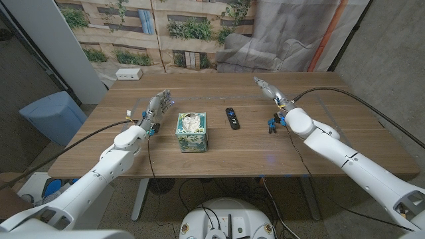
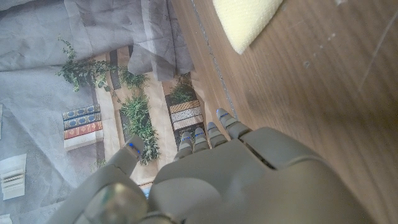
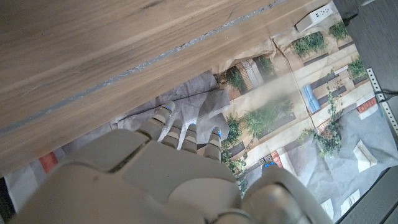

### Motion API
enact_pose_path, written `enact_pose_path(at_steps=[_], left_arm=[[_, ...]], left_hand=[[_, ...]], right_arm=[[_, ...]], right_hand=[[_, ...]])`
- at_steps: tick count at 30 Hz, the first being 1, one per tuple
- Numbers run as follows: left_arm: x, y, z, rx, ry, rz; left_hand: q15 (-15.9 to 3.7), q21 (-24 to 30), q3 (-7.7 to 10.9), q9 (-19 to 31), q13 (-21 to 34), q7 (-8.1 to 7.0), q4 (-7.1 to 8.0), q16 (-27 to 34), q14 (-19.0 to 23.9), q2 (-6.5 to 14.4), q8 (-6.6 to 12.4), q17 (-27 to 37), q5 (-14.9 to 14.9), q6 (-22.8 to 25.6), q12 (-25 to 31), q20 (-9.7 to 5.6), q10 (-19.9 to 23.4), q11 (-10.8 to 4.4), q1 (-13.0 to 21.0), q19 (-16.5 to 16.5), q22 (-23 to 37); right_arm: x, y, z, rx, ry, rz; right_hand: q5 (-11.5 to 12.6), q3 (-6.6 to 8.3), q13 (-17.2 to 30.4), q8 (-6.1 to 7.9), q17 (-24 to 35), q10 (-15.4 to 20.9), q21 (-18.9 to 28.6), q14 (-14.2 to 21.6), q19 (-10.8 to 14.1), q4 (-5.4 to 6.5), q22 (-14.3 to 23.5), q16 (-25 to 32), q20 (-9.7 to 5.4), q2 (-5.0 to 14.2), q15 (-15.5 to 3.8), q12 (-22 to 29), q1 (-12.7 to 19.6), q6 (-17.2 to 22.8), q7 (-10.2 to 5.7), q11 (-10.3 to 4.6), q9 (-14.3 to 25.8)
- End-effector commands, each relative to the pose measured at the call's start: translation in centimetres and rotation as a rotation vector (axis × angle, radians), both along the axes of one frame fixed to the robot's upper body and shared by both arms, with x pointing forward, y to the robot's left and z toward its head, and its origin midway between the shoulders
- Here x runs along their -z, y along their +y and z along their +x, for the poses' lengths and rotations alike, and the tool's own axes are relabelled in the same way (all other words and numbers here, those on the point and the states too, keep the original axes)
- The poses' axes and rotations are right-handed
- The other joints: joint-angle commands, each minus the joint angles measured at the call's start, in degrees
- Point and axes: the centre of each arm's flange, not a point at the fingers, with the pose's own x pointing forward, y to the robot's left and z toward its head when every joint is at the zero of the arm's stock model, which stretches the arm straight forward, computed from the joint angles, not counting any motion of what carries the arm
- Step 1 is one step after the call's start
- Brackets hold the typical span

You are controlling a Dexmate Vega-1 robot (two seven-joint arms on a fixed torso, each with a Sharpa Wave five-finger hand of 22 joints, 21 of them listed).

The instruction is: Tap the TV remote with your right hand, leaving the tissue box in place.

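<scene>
A black TV remote lies lengthwise near the middle of the wooden table. Just to its left stands a green patterned tissue box with a white tissue sticking up. My right hand is to the right of the remote and farther back, fingers stretched out toward the far edge, holding nothing and well apart from the remote. My left hand is left of the tissue box, fingers straight and empty. In the wrist views, both the left hand and the right hand hold nothing.
A white power strip sits at the table's far left corner and shows again as the power strip. The pale object to the right of my left hand is the tissue sticking up from the box. A blue bin stands off the table's left side.
</scene>
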Motion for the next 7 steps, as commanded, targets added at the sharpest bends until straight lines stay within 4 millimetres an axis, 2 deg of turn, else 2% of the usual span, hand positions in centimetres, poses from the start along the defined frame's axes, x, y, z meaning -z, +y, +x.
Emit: enact_pose_path(at_steps=[1, 5, 7], left_arm=[[0.0, -0.6, 0.4, 0.018, 0.008, 0.001], [0.2, -0.7, 0.5, 0.022, 0.012, -0.001], [0.5, -0.8, 0.5, 0.023, 0.011, -0.012]], left_hand=[[-0.19, 0.07, 0.18, 0.1, 0.13, 0.02, 0.1, 0.22, 0.35, 4.75, 0.08, 0.15, 0.26, 0.27, 0.19, -1.66, 0.34, 0.09, 0.01, 0.51, 0.21], [-0.18, 0.07, 0.19, 0.1, 0.13, 0.0, 0.08, 0.2, 0.29, 4.73, 0.05, 0.15, 0.26, 0.22, 0.18, -1.64, 0.32, 0.03, 0.02, 0.5, 0.21], [-0.17, 0.07, 0.19, 0.1, 0.13, 0.0, 0.07, 0.21, 0.31, 4.73, 0.05, 0.15, 0.25, 0.22, 0.17, -1.63, 0.31, 0.08, 0.02, 0.51, 0.21]], right_arm=[[1.8, -2.7, 0.9, -0.041, 0.014, 0.237], [2.6, -2.9, 1.5, -0.074, 0.051, 0.318], [3.1, -2.0, 2.0, -0.096, 0.049, 0.404]], right_hand=[[0.44, 0.26, 0.05, 0.23, -0.1, 0.96, -0.13, 0.59, 0.83, -0.38, 0.21, 0.35, -0.1, 3.33, -0.16, 0.51, 0.73, -0.58, -0.01, -0.07, 0.07], [0.47, 0.32, 0.05, 0.42, -0.22, 1.04, -0.21, 0.69, 0.93, -0.42, 0.2, 0.28, -0.13, 3.34, -0.08, 0.41, 0.78, -0.2, 0.28, 0.1, 0.07], [0.48, 0.34, 0.05, 0.39, -0.3, 1.02, -0.25, 1.1, 1.01, -0.45, 0.21, 0.36, -0.03, 3.32, 0.21, 0.32, 0.8, -0.26, 0.3, 0.25, 0.07]])
